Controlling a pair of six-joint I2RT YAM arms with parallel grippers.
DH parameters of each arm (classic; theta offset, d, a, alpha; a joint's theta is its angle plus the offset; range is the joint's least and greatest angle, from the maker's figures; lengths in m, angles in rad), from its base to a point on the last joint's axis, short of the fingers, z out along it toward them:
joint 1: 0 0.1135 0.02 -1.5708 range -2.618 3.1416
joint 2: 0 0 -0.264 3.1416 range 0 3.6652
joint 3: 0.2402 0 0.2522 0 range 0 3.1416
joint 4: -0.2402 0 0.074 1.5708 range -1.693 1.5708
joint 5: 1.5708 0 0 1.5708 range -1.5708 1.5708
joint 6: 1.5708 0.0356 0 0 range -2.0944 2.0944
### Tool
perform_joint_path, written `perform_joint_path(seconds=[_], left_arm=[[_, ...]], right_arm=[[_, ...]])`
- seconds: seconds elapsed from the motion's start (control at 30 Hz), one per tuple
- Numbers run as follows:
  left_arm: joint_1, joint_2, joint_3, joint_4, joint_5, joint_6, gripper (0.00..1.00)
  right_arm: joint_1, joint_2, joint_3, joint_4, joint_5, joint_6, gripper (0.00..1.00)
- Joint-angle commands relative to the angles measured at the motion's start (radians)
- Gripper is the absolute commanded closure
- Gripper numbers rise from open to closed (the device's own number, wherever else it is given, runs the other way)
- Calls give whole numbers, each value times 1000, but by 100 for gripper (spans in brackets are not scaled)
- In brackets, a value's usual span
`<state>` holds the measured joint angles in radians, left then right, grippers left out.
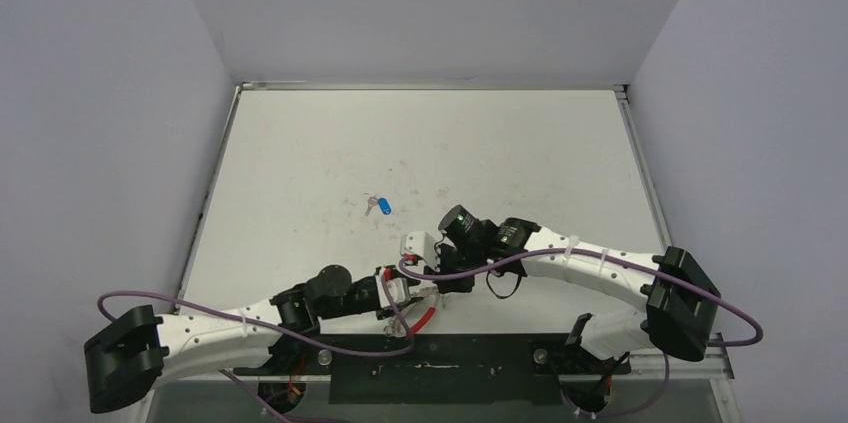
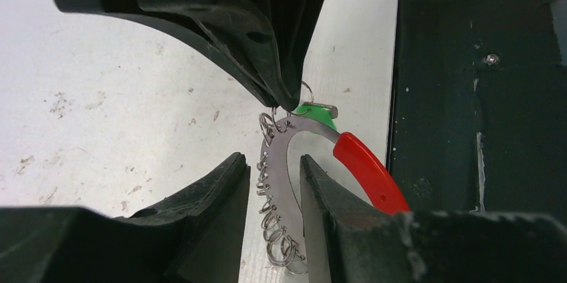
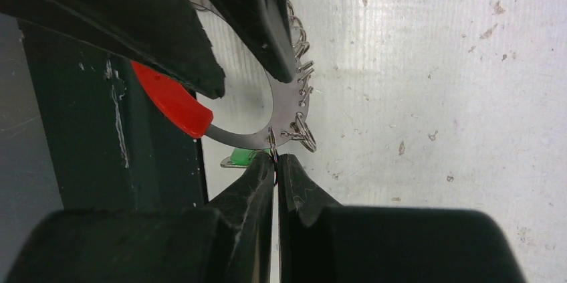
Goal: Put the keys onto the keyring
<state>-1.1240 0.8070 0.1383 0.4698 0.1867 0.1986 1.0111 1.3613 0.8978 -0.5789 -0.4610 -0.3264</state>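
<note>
Surface: scuffed white table, pale walls around it.
left gripper: jaws partway apart, one on each side of the keyring's silver arc, not clamping it.
keyring: between the left fingers, with its red sleeve just outside them.
right gripper: pinched tight on the small wire loop of the green key, at the arc.
green key: head just beside the right fingertips.
blue key: flat on the table, well beyond both grippers.

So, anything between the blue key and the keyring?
The table around the blue key looks bare, but both pincers crowd that side of the keyring. The left pincer straddles its arc, jaws apart, and the right pincer is shut on the green key loop.
</note>
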Motion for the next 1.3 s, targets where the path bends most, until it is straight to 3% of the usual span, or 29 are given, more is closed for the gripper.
perform_joint_path(seconds=[0.0,0.3,0.5,0.73,0.87,1.1,1.27], left_arm=[[-5,71,43,147,-5,13,69],[-10,173,22,303,-17,5,69],[-11,205,36,292,16,1,79],[-11,240,45,291,41,-11,79],[-11,245,47,304,42,-9,84],[-11,244,42,337,37,-20,79],[-11,243,37,346,37,-25,82]], right_arm=[[10,-61,10,50,-63,-3,100],[9,-77,-15,89,-103,-3,100],[9,-75,-13,93,-107,-8,100],[10,-83,-16,98,-109,-7,100],[9,-83,-17,98,-111,-5,100],[11,-77,-19,97,-116,-2,100],[10,-77,-17,98,-120,0,100]])
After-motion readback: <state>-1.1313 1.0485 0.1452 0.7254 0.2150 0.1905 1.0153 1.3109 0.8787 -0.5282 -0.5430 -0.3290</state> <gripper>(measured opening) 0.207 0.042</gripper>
